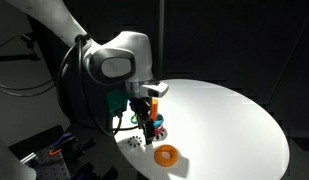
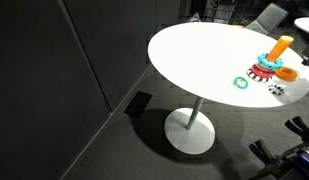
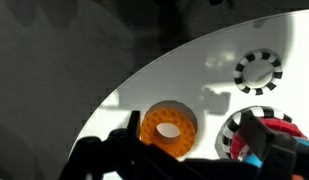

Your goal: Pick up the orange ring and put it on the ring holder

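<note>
Hovering near the small yellow-orange plastic donut ring [image 3: 168, 130], ungrasped on the white round surface [image 1: 234, 120]; gripper [image 1: 148, 118] fully open. Next, probably: descending, pinching the rim.

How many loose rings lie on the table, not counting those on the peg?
3: the orange ring near the table edge, the black dotted ring close by, the green ring in an exterior view. More may be hidden.

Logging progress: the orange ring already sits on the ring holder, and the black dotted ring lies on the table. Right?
No: the orange ring lies flat on the table beside the ring holder, not on it, as the wrist view shows. The black dotted ring does lie on the table.
</note>
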Robot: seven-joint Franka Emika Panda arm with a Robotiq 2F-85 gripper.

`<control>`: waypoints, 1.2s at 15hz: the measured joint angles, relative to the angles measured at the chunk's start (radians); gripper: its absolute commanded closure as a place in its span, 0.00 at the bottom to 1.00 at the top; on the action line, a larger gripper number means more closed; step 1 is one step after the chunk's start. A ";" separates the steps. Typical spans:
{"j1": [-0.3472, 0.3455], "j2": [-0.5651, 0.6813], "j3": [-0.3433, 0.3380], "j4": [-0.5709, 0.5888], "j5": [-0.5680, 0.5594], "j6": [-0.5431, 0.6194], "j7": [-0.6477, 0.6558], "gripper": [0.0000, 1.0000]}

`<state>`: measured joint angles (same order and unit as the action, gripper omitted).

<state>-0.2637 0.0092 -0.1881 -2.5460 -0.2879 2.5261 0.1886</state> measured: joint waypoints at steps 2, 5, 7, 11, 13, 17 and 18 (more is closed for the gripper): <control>0.001 0.000 0.000 0.000 0.000 0.000 0.000 0.00; 0.002 0.000 -0.002 0.000 0.002 0.000 0.000 0.00; 0.002 0.002 -0.007 0.001 0.007 0.000 0.000 0.00; 0.002 0.013 -0.027 0.007 0.056 0.008 -0.012 0.00; 0.001 0.026 -0.037 0.010 0.090 0.031 -0.024 0.00; 0.001 0.063 -0.052 0.014 0.148 0.109 -0.043 0.00; 0.001 0.075 -0.053 0.017 0.161 0.124 -0.046 0.00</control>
<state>-0.2629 0.0837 -0.2414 -2.5286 -0.1273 2.6498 0.1431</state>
